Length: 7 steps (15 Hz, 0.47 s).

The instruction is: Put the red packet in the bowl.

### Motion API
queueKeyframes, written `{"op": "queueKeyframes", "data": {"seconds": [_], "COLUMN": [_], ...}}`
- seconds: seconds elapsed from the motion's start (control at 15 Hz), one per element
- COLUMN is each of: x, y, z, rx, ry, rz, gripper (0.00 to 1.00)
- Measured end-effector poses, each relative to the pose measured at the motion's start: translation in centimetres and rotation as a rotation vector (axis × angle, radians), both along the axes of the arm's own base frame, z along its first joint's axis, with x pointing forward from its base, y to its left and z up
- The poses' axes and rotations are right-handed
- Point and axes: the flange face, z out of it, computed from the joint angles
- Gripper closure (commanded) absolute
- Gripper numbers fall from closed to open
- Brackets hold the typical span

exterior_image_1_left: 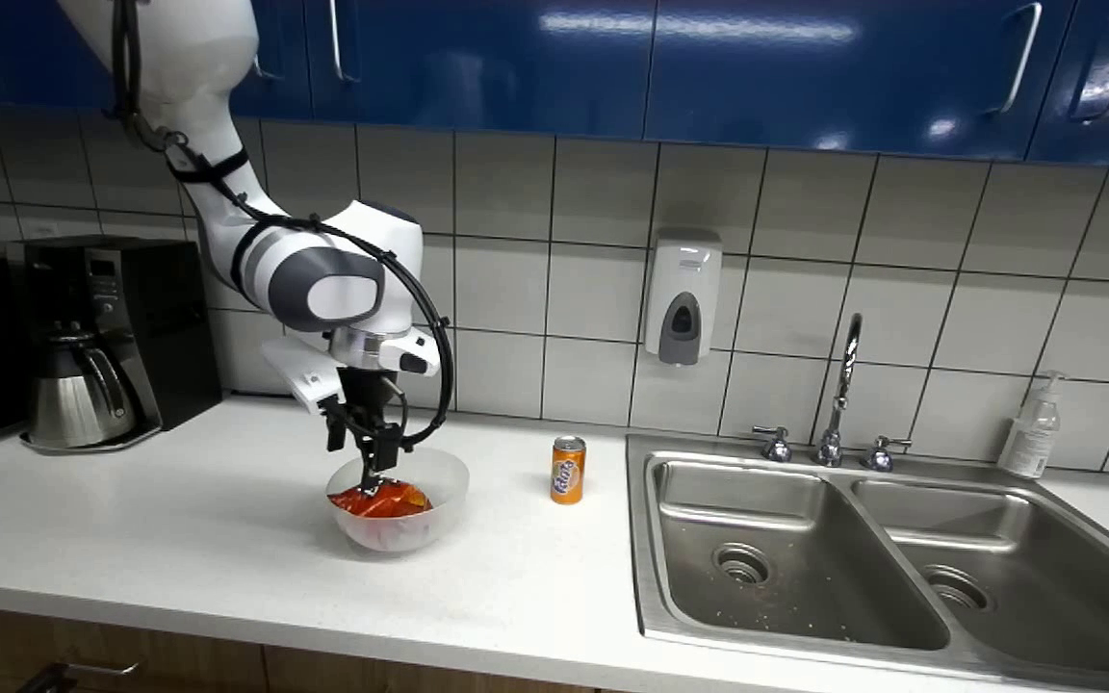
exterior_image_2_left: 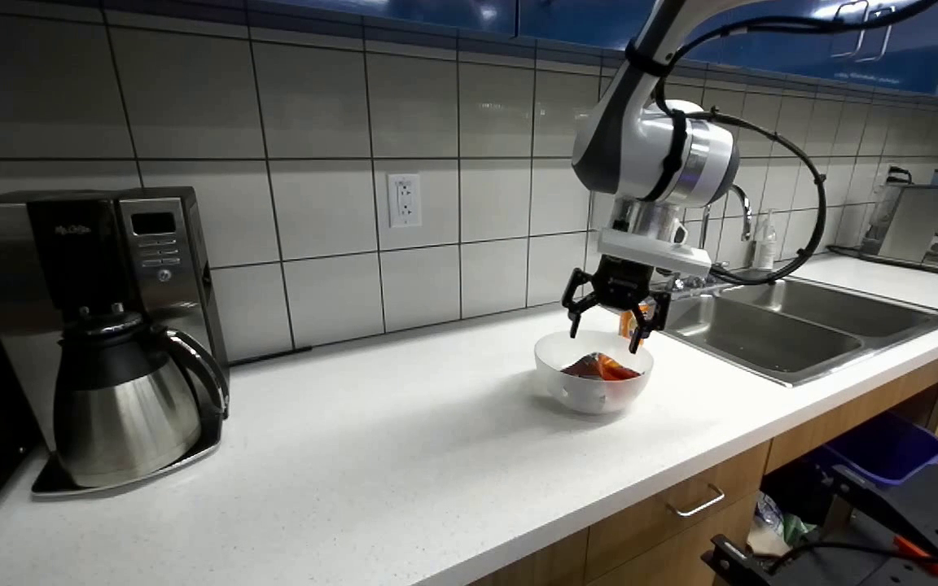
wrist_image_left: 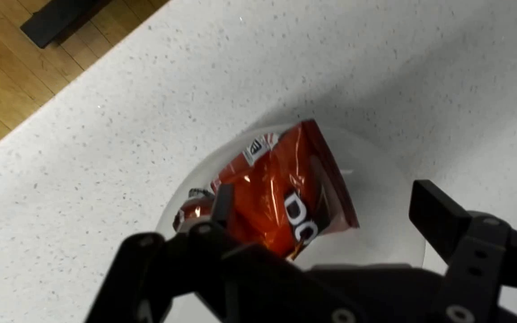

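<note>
The red packet [exterior_image_1_left: 384, 500] lies inside the translucent white bowl [exterior_image_1_left: 402, 535] on the counter. In an exterior view the packet [exterior_image_2_left: 602, 368] leans tilted inside the bowl [exterior_image_2_left: 587, 399]. In the wrist view the crinkly packet [wrist_image_left: 263, 193] lies against one side of the bowl [wrist_image_left: 377, 188], with white letters showing. My gripper [exterior_image_2_left: 604, 340] is open just above the bowl. In the wrist view the gripper [wrist_image_left: 322, 204] has its fingers wide apart with nothing between the tips. One finger overlaps the packet in this view; I cannot tell whether they touch. The gripper's body hides part of the bowl.
An orange can [exterior_image_1_left: 567, 472] stands on the counter between the bowl and the steel double sink [exterior_image_1_left: 644, 558]. A coffee maker [exterior_image_2_left: 164, 244] with a steel carafe [exterior_image_2_left: 127, 423] stands at the counter's far end. A tiled wall [exterior_image_1_left: 506, 279] runs behind.
</note>
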Motion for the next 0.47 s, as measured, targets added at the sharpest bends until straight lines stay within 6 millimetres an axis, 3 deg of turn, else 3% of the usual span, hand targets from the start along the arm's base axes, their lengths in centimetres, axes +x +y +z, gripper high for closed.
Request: {"op": "queueKeyframes", "data": {"seconds": [0.47], "x": [-5.9], "y": [1.4], "z": [-0.1], "rx": [0.020], "ry": [0.032], "rz": [0.278], "gripper": [0.00]}}
